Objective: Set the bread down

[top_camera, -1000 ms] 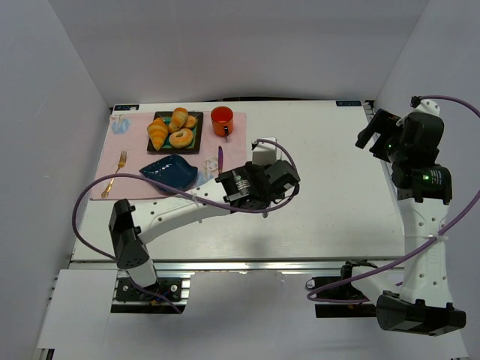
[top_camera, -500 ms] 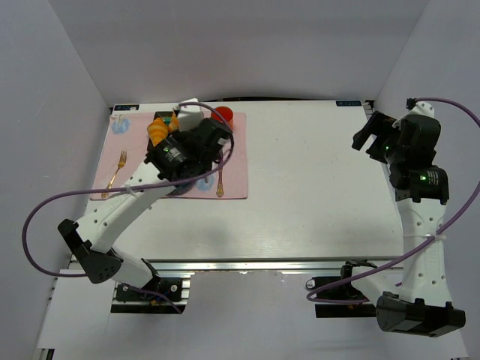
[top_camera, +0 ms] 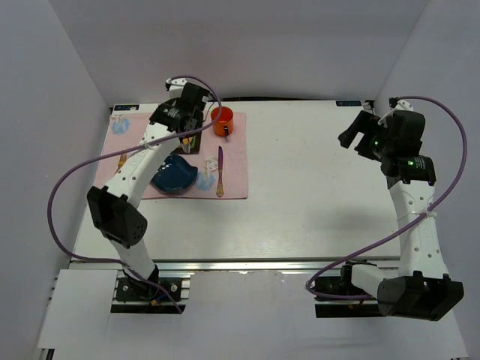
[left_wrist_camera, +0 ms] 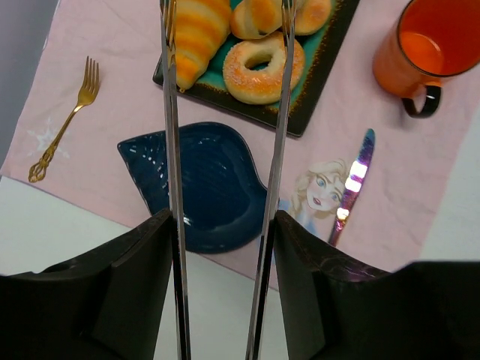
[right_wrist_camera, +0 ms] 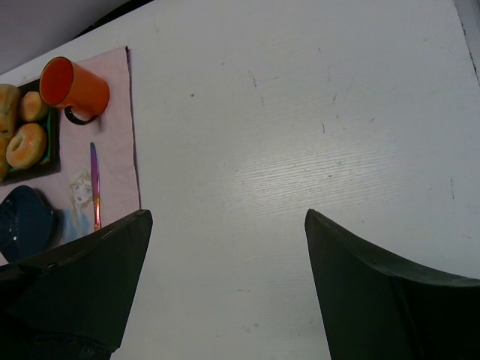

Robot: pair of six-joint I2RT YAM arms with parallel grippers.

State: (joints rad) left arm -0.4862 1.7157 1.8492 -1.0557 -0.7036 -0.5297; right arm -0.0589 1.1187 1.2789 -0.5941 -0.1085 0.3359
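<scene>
- The step in hand looks like the approach for the pickup. The bread [left_wrist_camera: 255,16] is lying on the tray [left_wrist_camera: 326,71] in the far-left corner of the table [top_camera: 315,187], and it is not yet gripped.
- The bread is sitting beside the croissant [left_wrist_camera: 196,34] and just beyond the ring pastry [left_wrist_camera: 262,64].
- The left claw [left_wrist_camera: 226,15] is hovering over the tray with its long thin fingers [left_wrist_camera: 171,150] apart and nothing held. The tips are running past the top of the wrist view, so any contact cannot be told.
- Next, the claw likely needs to be lowered so that the fingers straddle the bread alone, clear of the croissant and ring pastry. It would then close gently.
- The blue dish [left_wrist_camera: 217,187], just nearer than the tray on the pink mat [left_wrist_camera: 420,172], is probably the target.
- The left arm [top_camera: 131,176] is stretching from the near edge to the far-left corner, with its wrist bending down over the tray.
- The right claw [right_wrist_camera: 225,217] is hanging raised by the right edge, wide apart and empty.
</scene>
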